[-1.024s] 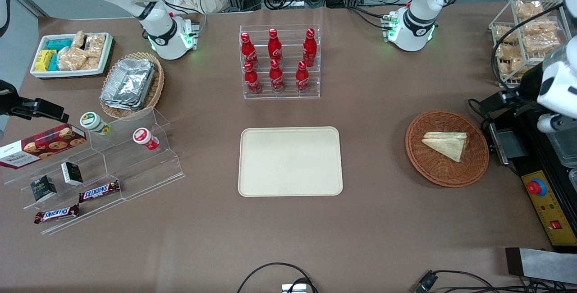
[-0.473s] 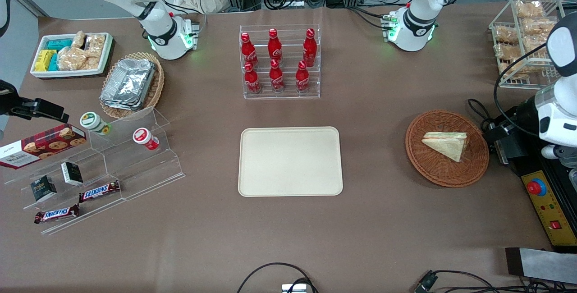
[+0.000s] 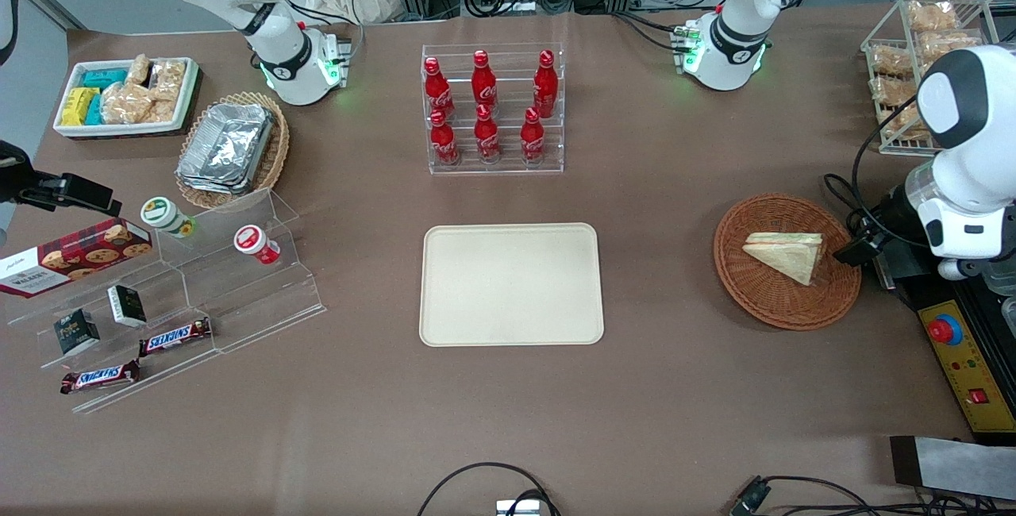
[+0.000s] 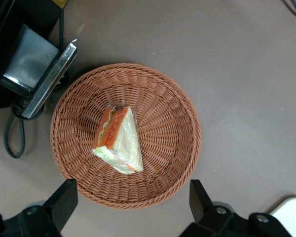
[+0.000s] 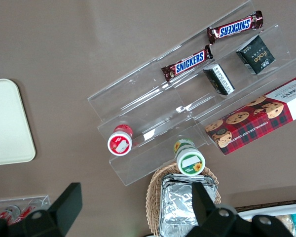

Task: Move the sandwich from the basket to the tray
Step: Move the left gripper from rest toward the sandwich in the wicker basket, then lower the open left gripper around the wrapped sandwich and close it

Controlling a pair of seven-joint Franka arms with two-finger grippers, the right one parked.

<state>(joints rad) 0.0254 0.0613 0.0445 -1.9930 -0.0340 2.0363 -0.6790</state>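
sandwich (image 4: 117, 141): lying in basket (image 4: 172, 118), unheld, cut edge sideways | gripper (image 4: 130, 205): spread wide, empty, above basket rim | tray (image 3: 511, 284): bare, well apart toward parked arm | advice: centre over wedge, straddle its sides, close gently

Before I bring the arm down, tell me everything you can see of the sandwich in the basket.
The sandwich is one triangular wedge of pale white bread, apparently in clear wrap. Its cut edge shows orange and green filling. It lies on its side, near the middle of the round reddish-brown wicker basket, touching only the weave. In the front view its point aims toward the tray. The gripper hangs above the basket, fingers open, touching nothing.
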